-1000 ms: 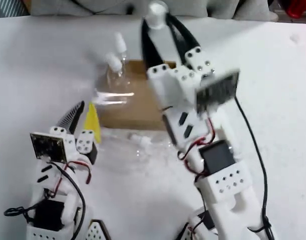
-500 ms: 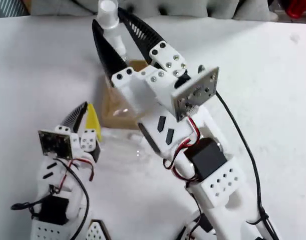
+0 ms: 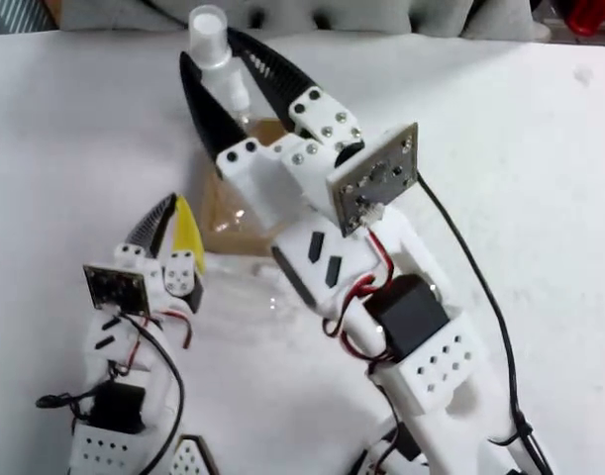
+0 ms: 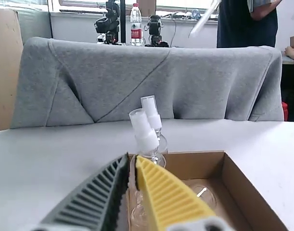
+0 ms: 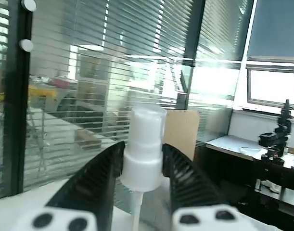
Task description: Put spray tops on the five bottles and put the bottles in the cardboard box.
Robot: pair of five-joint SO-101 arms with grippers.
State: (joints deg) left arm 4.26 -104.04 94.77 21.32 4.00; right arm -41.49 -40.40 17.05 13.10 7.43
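Now your right gripper (image 3: pixel 211 49) is clenched on a spray top (image 3: pixel 207 24), held upright with its tube down, high over the cardboard box's (image 3: pixel 221 226) far side. 2 topped bottles (image 4: pixel 147 139) stand in the box below. Your left gripper (image 3: pixel 178 208) sits closed and empty at the box's left edge.

White spray top (image 5: pixel 144 151), right fingers (image 5: pixel 95 184) ribbed black — left fingers (image 4: pixel 168 198) ribbed yellow and grey — cardboard box (image 4: pixel 240 190) brown

A white table (image 3: pixel 540 148) meets a grey padded seat back (image 4: pixel 147 82) at twelve o'clock, a red object (image 3: pixel 594 15), perhaps a container, sits at one o'clock, and slatted window blinds (image 5: pixel 89 72) hang in the room behind.
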